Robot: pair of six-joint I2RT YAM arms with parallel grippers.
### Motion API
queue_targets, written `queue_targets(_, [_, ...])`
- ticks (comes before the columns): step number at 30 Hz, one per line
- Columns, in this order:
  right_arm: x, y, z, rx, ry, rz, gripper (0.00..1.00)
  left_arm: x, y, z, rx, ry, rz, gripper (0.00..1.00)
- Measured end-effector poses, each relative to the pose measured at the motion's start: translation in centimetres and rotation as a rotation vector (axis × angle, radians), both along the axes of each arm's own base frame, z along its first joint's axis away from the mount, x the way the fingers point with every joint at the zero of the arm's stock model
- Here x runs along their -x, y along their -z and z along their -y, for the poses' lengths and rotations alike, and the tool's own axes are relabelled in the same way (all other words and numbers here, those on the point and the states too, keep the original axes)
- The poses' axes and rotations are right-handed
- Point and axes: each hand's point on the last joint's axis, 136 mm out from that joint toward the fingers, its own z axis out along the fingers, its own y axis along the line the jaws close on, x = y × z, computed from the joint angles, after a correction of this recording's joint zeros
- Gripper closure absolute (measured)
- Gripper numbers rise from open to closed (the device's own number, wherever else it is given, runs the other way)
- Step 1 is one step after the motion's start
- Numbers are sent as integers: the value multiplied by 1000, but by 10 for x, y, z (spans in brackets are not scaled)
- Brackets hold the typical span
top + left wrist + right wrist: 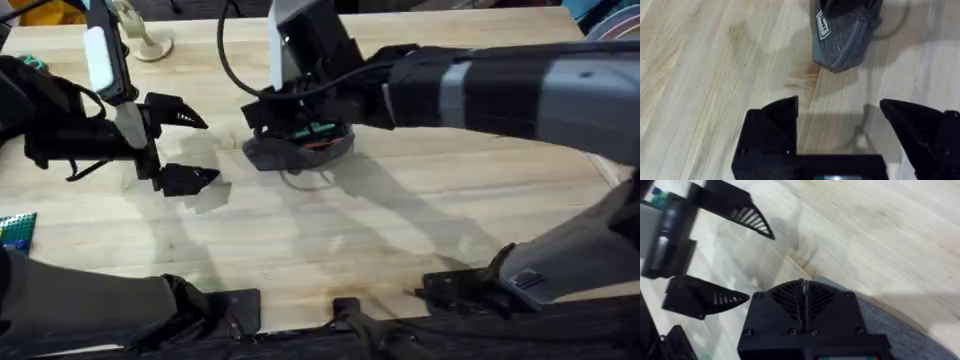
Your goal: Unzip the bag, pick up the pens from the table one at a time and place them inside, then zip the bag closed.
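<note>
The grey bag [290, 155] lies on the table [400, 250] left of centre, mostly covered by my right arm. Its rounded end with a white label shows in the left wrist view as the bag [840, 42]. My right gripper [300, 135] reaches in from the right and sits on the bag; up close the right gripper [802, 287] is shut, a thin sliver like the zipper pull pinched at its tips, over the grey fabric [905, 325]. My left gripper [190, 145] hovers open and holding nothing just left of the bag, seen too as the left gripper [845, 120]. The pens are inside the bag.
A cream stand [145, 40] sits at the back left and a blue-green item [15, 228] at the left edge. The shadow of a thin cable loop [310, 180] lies just in front of the bag. Bare wood stretches across the front middle.
</note>
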Motion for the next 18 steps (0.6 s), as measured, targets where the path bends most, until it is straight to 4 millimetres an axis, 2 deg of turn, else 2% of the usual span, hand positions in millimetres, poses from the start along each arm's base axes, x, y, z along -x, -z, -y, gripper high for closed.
queue_targets(7, [10, -30, 8, 5, -38, 61, 971, 1, 0, 0, 1, 0, -2, 8])
queue_targets(18, [13, -30, 11, 20, -47, 61, 971, 0, 0, 0, 1, 0, -2, 8])
